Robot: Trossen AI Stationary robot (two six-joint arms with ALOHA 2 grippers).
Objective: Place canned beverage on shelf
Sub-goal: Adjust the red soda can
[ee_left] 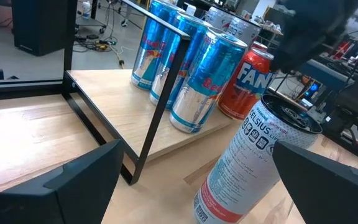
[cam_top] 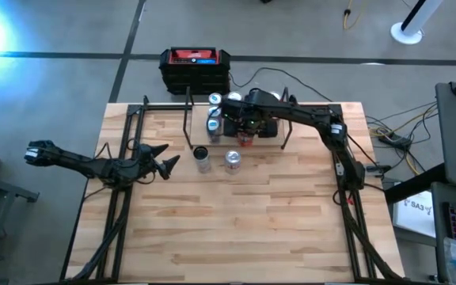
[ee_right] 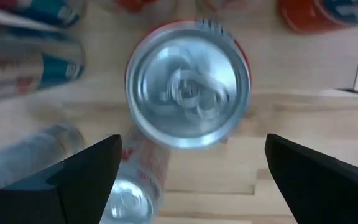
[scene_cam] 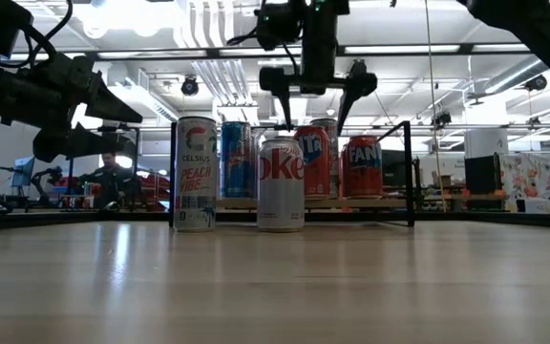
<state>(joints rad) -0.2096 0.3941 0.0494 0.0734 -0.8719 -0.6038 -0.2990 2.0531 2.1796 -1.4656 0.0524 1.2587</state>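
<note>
**Right gripper spread above a red can on the shelf; much of the rack hidden**

The right gripper (scene_cam: 315, 105) hangs over the shelf (scene_cam: 390, 203) at the far middle of the desk (cam_top: 244, 229), its fingers spread wide with nothing between them. Its wrist view looks straight down on the silver lid of a red can (ee_right: 188, 84) standing on the shelf board, blurred, so the can's label cannot be read there. From above, the arm covers most of the shelf, and only a few can tops show at its left end.

In the low view, a white Celsius can (scene_cam: 196, 173) and a silver Coke can (scene_cam: 281, 182) stand on the desk in front of the shelf and block part of the row behind them. Behind them show a blue can (scene_cam: 236, 160), a red can partly hidden by the Coke can, and an orange Fanta can (scene_cam: 362, 166).

The left gripper (cam_top: 167, 163) waits at the left of the desk, fingers apart and empty, pointed at the Celsius can. Its wrist view cuts that can off at the bottom.

A black box with a red top (cam_top: 195, 70) sits beyond the desk's far edge.
</note>
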